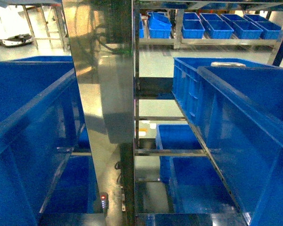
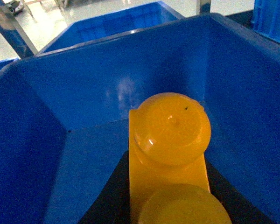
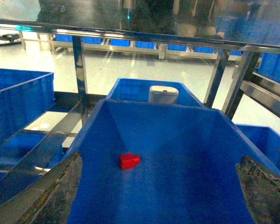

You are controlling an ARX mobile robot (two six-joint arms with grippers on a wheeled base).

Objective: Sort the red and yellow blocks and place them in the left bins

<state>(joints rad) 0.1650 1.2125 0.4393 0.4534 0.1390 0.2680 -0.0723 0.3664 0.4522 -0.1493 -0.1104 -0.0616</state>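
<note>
One wrist shows yellow block (image 2: pixel 170 154); other, red block (image 3: pixel 129 161).

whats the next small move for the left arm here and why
Probably open the left gripper and let go. In its wrist view the yellow block sits between the dark fingers, already inside the blue bin, with the bin's bare bottom below it.

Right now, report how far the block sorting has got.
Done: nothing confirmed. In hand: the yellow block fills the left wrist view over a blue bin, apparently held, not yet released. Left: the red block lies loose in another bin beneath the open right gripper.
</note>
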